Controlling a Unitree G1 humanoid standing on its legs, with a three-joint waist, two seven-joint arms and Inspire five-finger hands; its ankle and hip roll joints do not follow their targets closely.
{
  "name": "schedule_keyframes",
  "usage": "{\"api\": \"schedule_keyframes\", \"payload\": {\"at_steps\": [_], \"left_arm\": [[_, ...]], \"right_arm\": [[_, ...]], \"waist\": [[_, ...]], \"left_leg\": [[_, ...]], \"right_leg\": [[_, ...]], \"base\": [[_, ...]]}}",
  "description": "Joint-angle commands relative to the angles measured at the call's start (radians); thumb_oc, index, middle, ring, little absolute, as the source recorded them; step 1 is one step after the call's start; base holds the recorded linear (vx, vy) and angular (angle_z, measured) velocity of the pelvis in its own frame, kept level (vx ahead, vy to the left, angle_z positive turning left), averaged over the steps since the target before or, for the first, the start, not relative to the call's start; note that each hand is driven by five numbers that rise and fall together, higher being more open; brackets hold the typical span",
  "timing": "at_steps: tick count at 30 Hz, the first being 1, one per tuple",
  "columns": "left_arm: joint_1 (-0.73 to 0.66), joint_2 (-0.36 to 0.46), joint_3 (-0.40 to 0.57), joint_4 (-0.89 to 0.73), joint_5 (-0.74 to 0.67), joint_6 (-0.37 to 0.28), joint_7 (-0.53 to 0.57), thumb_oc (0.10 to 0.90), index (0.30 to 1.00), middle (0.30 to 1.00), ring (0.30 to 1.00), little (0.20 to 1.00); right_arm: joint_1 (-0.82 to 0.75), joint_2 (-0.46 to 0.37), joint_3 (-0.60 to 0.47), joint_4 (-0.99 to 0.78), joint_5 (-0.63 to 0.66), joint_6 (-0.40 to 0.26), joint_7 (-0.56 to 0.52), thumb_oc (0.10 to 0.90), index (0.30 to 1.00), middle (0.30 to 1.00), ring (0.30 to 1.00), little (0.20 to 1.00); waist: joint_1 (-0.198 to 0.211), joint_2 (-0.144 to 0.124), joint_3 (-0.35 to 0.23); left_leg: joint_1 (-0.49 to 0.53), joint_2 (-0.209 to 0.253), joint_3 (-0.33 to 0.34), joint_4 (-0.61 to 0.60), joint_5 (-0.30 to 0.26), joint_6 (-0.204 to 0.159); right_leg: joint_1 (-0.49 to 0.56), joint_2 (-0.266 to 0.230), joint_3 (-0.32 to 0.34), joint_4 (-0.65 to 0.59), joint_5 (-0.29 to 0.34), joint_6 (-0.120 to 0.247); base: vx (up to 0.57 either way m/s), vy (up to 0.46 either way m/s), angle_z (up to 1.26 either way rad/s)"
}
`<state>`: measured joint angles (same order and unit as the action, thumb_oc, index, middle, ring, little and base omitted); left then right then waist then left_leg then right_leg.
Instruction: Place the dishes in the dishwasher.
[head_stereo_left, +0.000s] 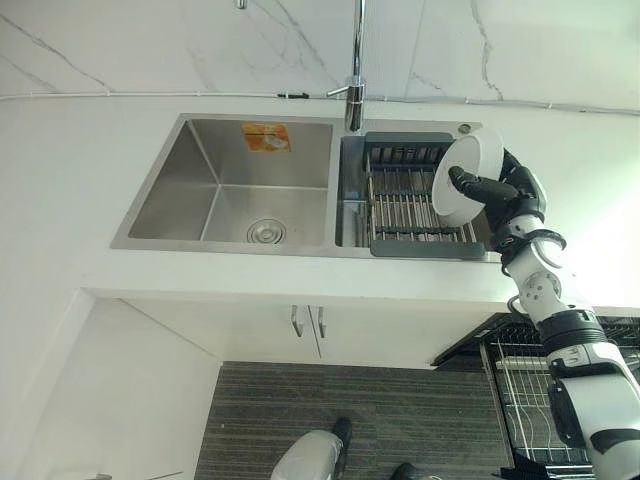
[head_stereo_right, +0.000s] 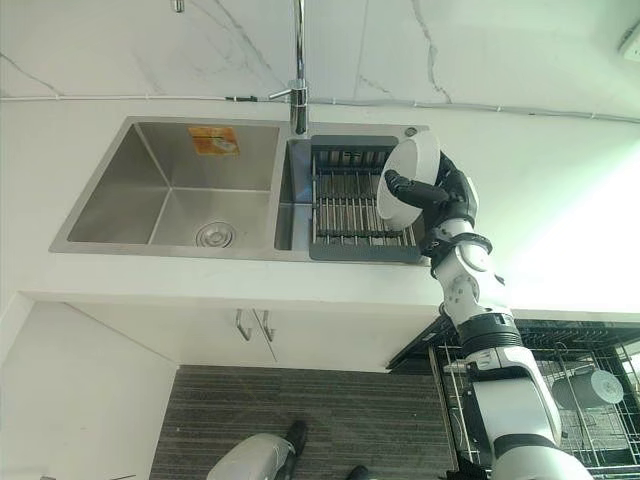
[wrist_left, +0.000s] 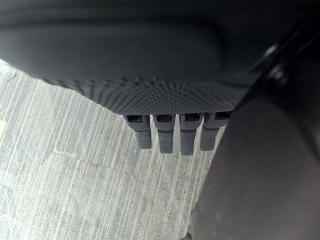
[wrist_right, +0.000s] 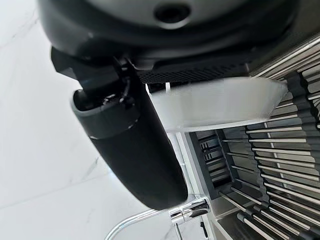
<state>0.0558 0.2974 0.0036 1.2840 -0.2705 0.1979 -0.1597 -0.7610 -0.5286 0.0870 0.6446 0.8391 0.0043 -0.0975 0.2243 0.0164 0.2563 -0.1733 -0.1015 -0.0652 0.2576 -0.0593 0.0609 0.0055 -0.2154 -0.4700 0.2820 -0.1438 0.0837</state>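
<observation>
right hand, seen from the left eye view, is raised over the right end of the sink and grips a white bowl, thumb laid across the bowl's face and the rest of the hand behind it. the bowl is held on edge, tilted, above the right side of the dark-framed drying rack that sits in the sink's right basin. a tall faucet rises behind the divider between the basins, and the left basin has an orange sticker on its back wall. low on the right, an open dishwasher rack stands out below the counter.

right eye view shows the same grip on the bowl over the rack, and a white cup lying in the dishwasher rack's wire basket.

left wrist view has the left hand with its fingers straight and relaxed, holding nothing, over a grey striped floor.

right wrist view, close up, shows the thumb pressed on the bowl's rim, the rack's metal bars past it and the faucet's spout beyond.
</observation>
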Motion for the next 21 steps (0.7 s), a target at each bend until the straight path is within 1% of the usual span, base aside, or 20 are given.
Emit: {"api": "schedule_keyframes", "payload": {"at_steps": [1, 5, 8, 12, 18, 21], "left_arm": [[0.046, 0.062, -0.044, 0.012, -0.014, 0.024, 0.016, 0.800, 0.900, 0.900, 0.900, 0.900], [0.041, 0.064, -0.043, 0.013, -0.008, 0.018, 0.016, 0.800, 0.900, 0.900, 0.900, 0.900], [0.041, 0.062, -0.046, 0.014, -0.006, 0.018, 0.016, 0.800, 0.900, 0.900, 0.900, 0.900], [0.044, 0.053, -0.053, 0.016, -0.004, 0.018, 0.019, 0.800, 0.900, 0.900, 0.900, 0.900], [0.034, 0.052, -0.054, 0.016, -0.004, 0.031, 0.021, 0.800, 0.900, 0.900, 0.900, 0.900], [0.041, 0.050, -0.061, 0.013, -0.016, 0.033, 0.025, 0.800, 0.900, 0.900, 0.900, 0.900]], "right_arm": [[-0.103, -0.033, 0.021, -0.004, 0.035, -0.112, 0.021, 0.400, 0.300, 0.300, 0.300, 0.300], [-0.101, -0.034, 0.022, 0.001, 0.031, -0.119, 0.024, 0.400, 0.300, 0.300, 0.300, 0.300], [-0.097, -0.029, 0.016, -0.002, 0.041, -0.128, -0.023, 0.400, 0.300, 0.300, 0.300, 0.300], [-0.086, -0.022, 0.003, -0.008, 0.018, -0.113, -0.026, 0.400, 0.300, 0.300, 0.300, 0.300], [-0.073, -0.024, 0.000, -0.011, 0.007, -0.122, -0.040, 0.400, 0.300, 0.300, 0.300, 0.300], [-0.064, -0.022, -0.002, -0.022, 0.017, -0.136, -0.020, 0.400, 0.300, 0.300, 0.300, 0.300]], "waist": [[0.012, 0.014, -0.068], [0.012, 0.015, -0.067], [0.010, 0.017, -0.067], [0.007, 0.022, -0.069], [0.006, 0.014, -0.074], [0.003, 0.012, -0.074]], "left_leg": [[-0.015, 0.070, 0.059, 0.042, -0.152, -0.066], [-0.021, 0.067, 0.056, 0.042, -0.150, -0.067], [-0.020, 0.067, 0.056, 0.042, -0.150, -0.068], [-0.018, 0.066, 0.057, 0.042, -0.152, -0.068], [-0.015, 0.070, 0.063, 0.042, -0.155, -0.067], [-0.009, 0.075, 0.069, 0.042, -0.157, -0.066]], "right_leg": [[-0.031, -0.027, 0.112, 0.018, -0.071, 0.069], [-0.034, -0.029, 0.109, 0.018, -0.069, 0.071], [-0.033, -0.030, 0.108, 0.018, -0.069, 0.068], [-0.031, -0.034, 0.105, 0.018, -0.070, 0.069], [-0.031, -0.036, 0.102, 0.018, -0.069, 0.073], [-0.029, -0.035, 0.103, 0.018, -0.067, 0.074]], "base": [[-0.05, -0.002, 0.02], [-0.01, 0.000, 0.01], [0.00, 0.000, 0.00], [0.00, 0.026, 0.01], [0.00, 0.000, 0.00], [0.00, 0.000, 0.00]]}}
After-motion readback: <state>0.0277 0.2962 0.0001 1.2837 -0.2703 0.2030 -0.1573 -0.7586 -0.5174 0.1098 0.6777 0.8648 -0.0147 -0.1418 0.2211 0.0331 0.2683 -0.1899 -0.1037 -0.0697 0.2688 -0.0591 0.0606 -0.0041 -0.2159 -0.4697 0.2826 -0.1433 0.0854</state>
